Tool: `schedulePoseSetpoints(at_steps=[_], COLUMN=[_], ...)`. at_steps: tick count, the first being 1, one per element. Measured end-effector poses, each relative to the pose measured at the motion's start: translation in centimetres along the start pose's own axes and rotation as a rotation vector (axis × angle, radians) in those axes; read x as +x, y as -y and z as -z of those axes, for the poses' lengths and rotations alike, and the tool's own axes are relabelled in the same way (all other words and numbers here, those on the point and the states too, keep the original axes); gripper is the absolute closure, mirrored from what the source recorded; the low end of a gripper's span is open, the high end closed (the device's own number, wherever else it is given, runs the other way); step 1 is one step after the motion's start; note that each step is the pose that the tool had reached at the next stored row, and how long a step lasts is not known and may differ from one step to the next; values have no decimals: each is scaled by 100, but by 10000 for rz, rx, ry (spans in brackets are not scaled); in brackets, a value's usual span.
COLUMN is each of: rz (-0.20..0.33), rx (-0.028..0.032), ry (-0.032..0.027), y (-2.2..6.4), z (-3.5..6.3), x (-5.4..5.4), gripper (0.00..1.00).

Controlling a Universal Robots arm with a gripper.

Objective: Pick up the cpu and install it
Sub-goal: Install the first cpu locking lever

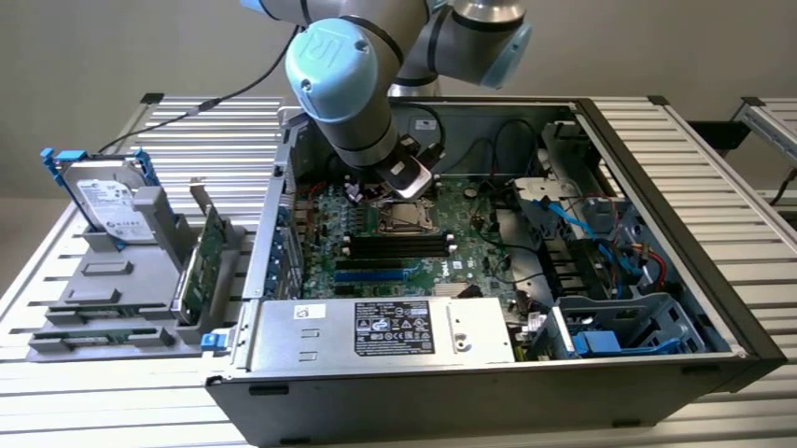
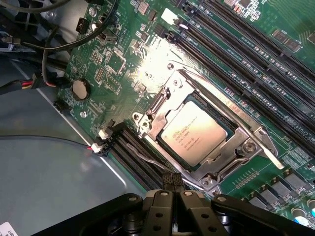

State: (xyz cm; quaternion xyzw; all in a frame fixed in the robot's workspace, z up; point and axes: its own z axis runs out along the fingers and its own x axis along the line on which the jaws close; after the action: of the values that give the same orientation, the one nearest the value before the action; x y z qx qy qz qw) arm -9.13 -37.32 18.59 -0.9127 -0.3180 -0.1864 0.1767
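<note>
The cpu (image 2: 199, 135) lies flat in its socket (image 2: 170, 96) on the motherboard (image 2: 120, 64), so the placing looks done, while the gripper (image 1: 396, 193), pinched together on nothing, hangs just at twelve o'clock of it in the exterior view.

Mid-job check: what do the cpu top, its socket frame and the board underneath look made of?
The cpu top looks like dull silver-grey metal with printed text. The socket frame is probably bare steel, shiny with bright highlights. The motherboard looks like green lacquered circuit laminate, glossy where light hits.
</note>
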Motion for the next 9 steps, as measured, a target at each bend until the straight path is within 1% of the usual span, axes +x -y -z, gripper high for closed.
schedulePoseSetpoints(at_steps=[9], rz=[-14], rx=[-2], ry=[-8], y=[-16], z=[-15], x=[10], gripper=[89])
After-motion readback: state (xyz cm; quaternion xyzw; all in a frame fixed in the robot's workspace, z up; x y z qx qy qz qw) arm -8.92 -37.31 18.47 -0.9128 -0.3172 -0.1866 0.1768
